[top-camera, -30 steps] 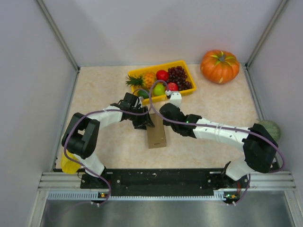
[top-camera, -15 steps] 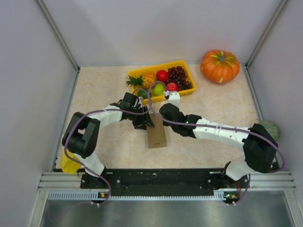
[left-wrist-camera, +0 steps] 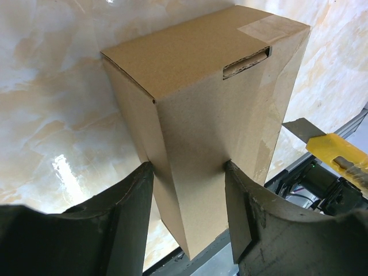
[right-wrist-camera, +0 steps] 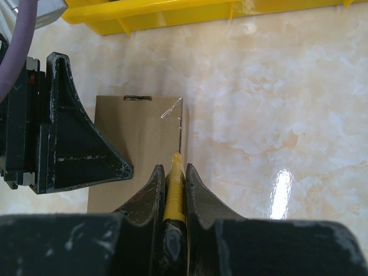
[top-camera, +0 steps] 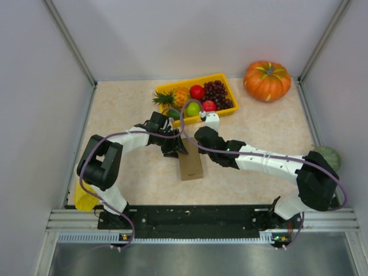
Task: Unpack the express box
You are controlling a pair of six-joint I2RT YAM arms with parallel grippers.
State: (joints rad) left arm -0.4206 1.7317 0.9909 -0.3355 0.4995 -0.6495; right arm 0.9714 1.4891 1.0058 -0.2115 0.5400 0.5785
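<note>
The express box is a plain brown cardboard box standing on the table between the two arms. My left gripper is shut on it, one finger on the top face, the other on the left side wall. Its closed top flap with a tuck slot and clear tape shows in the left wrist view. My right gripper is shut on a yellow utility knife. The thin blade lies along the right edge of the box's top face. The knife also shows in the left wrist view.
A yellow tray with pineapple, apples and grapes stands just behind the box. An orange pumpkin sits at the back right, a green melon at the right wall, and a yellow object by the left arm's base.
</note>
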